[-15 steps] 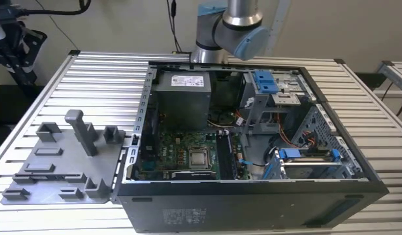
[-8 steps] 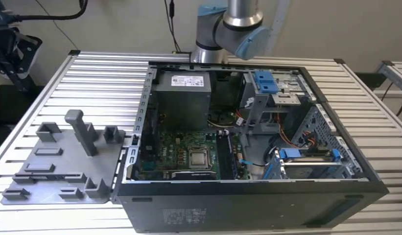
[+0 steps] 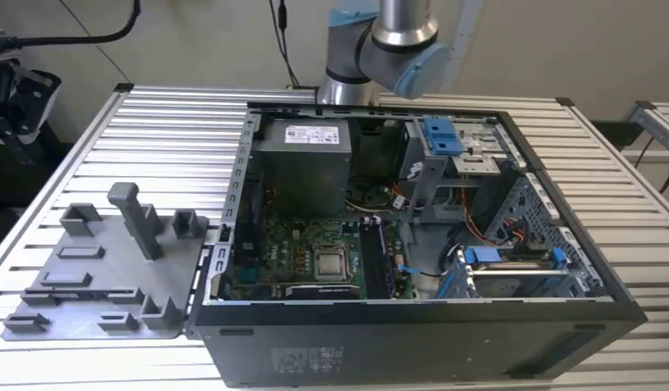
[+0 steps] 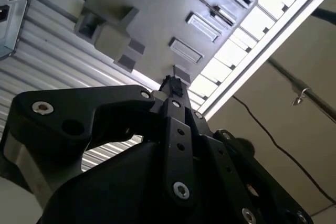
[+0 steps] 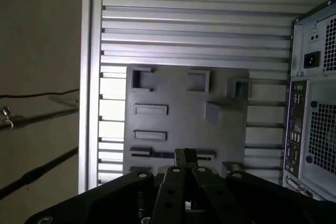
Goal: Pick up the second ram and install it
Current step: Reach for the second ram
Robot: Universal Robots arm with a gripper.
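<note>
My gripper (image 5: pixel 185 156) hangs high over the grey parts fixture (image 5: pixel 184 93). In both wrist views its black fingers (image 4: pixel 172 85) are pressed together with nothing between them. In the exterior view the gripper (image 3: pixel 14 134) is the black shape at the far left edge, above the table and left of the fixture (image 3: pixel 106 269). A thin dark strip (image 5: pixel 152 155) lies in the fixture's long slot just ahead of the fingertips; I cannot tell if it is the second ram. Dark memory sticks (image 3: pixel 376 259) stand in slots beside the processor on the green board (image 3: pixel 312 244).
The open computer case (image 3: pixel 421 326) fills the middle and right of the slatted metal table (image 3: pixel 171 114). Its back panel (image 5: pixel 312 103) is beside the fixture. Blue-clipped drive cages (image 3: pixel 448 138) and cables crowd the case's right half. A tall grey post (image 3: pixel 133 216) rises from the fixture.
</note>
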